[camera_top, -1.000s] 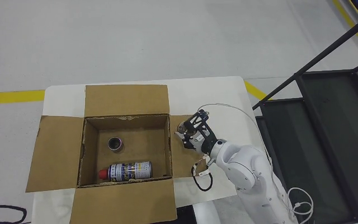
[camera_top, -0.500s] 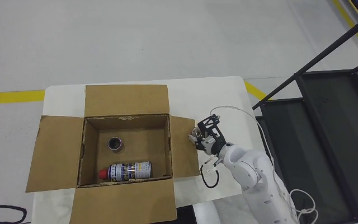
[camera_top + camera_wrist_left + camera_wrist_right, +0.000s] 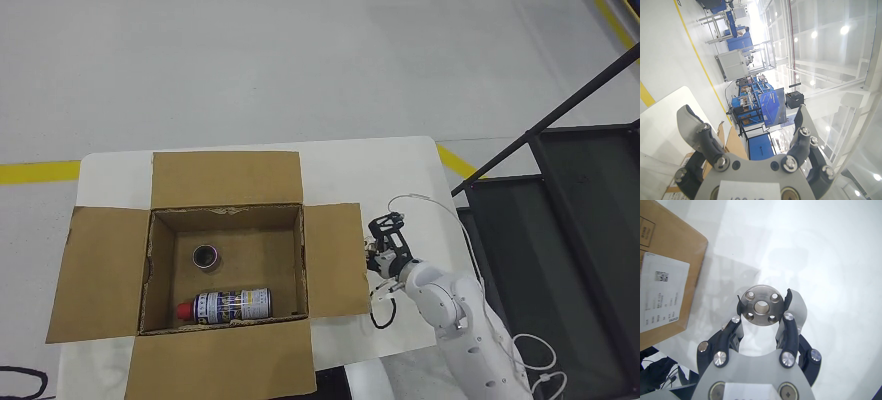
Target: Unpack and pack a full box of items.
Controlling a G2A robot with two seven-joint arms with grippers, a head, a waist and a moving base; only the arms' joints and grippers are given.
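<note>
A white table (image 3: 400,165) bears one open cardboard box (image 3: 225,180), flaps spread flat.

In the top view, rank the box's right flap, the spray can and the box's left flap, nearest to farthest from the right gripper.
1. Right flap, beside the right gripper holding the metal flange.
2. Spray can, inside the box.
3. Left flap, box's far side.

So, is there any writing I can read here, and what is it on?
White paper label on the brown cardboard box flap: print and a square code, too blurred to read.
Red-capped spray can inside the box: print too small.
Blue screen in the room behind: blurred.
No text can be quoted.
</note>
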